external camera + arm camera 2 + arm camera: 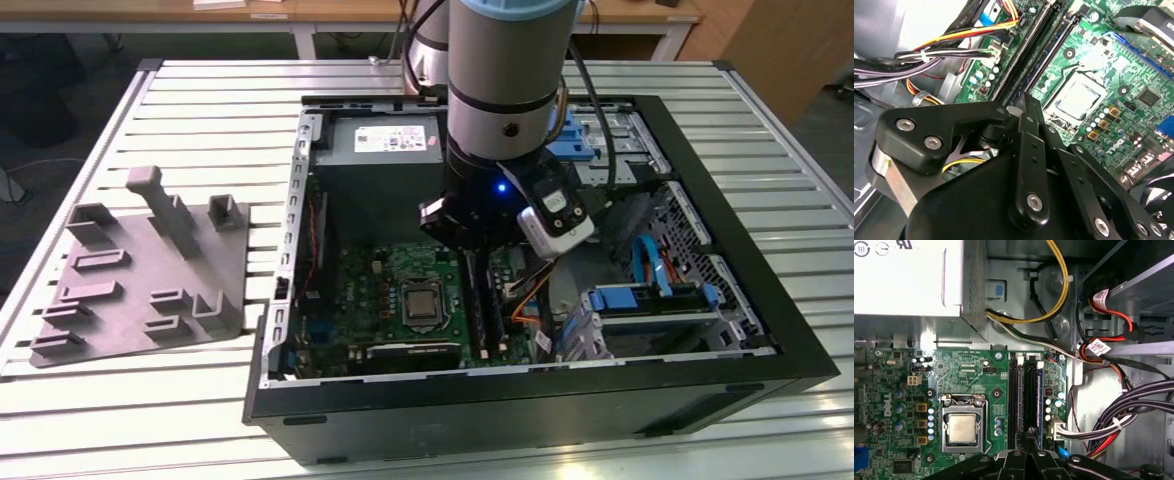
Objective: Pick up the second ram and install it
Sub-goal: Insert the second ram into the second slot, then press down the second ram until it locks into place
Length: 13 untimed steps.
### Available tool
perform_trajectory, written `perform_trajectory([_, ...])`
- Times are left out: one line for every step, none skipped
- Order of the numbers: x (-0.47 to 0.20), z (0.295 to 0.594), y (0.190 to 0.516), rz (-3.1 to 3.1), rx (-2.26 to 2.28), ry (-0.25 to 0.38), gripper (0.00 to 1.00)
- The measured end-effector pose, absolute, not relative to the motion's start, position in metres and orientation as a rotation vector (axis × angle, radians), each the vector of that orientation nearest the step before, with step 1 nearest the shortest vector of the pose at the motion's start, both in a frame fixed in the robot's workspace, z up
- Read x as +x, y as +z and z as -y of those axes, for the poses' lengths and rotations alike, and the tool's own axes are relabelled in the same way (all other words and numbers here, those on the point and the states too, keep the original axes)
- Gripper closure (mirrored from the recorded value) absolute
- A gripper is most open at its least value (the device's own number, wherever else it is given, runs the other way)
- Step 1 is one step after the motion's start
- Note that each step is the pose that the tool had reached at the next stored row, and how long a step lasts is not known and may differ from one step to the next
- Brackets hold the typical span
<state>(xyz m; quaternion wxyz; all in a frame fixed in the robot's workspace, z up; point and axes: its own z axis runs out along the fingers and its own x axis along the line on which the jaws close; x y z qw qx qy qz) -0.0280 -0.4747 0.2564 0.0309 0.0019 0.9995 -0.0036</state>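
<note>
Tabletop: slatted metal, carrying the case and tray.

Case: black, open on top. It contains the motherboard, a grey power supply at 10 o'clock in the exterior view, cable bundles, and blue drive brackets toward 3 o'clock.

Tray: grey, with upright posts, at 9 o'clock from the case.

Arm: reaches down into the case.

Processor: silver, socketed, at 9 o'clock from the memory slots.

Ram: dark and seen edge-on, standing in a slot under the fingertips.

Gripper: fingers drawn narrow at the ram's top edge. Cannot tell whether they pinch it.
</note>
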Motion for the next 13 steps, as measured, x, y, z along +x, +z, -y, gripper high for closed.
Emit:
perform_trajectory([-0.0280,0.4747,0.2564,-3.080,0.006,-0.011,0.90])
perform_trajectory([-0.0280,0.4747,0.2565,-3.080,0.006,-0.010,0.90])
perform_trajectory([-0.0280,0.4747,0.2565,-3.080,0.006,-0.009,0.90])
perform_trajectory([-0.0281,0.4748,0.2563,-3.080,0.006,-0.009,0.90])
perform_trajectory([-0.0282,0.4747,0.2562,-3.080,0.006,-0.009,0.90])
perform_trajectory([-0.0283,0.4746,0.2560,-3.080,0.006,-0.008,0.90])
perform_trajectory([-0.0284,0.4744,0.2557,-3.080,0.006,-0.008,0.90])
perform_trajectory([-0.0285,0.4742,0.2555,-3.080,0.006,-0.008,0.90])
perform_trajectory([-0.0286,0.4740,0.2552,-3.080,0.006,-0.008,0.90])
perform_trajectory([-0.0287,0.4737,0.2551,-3.080,0.006,-0.008,0.90])
perform_trajectory([-0.0287,0.4734,0.2551,-3.080,0.006,-0.008,0.90])
perform_trajectory([-0.0287,0.4732,0.2549,-3.080,0.006,-0.008,0.90])
perform_trajectory([-0.0287,0.4731,0.2548,-3.080,0.006,-0.008,0.90])
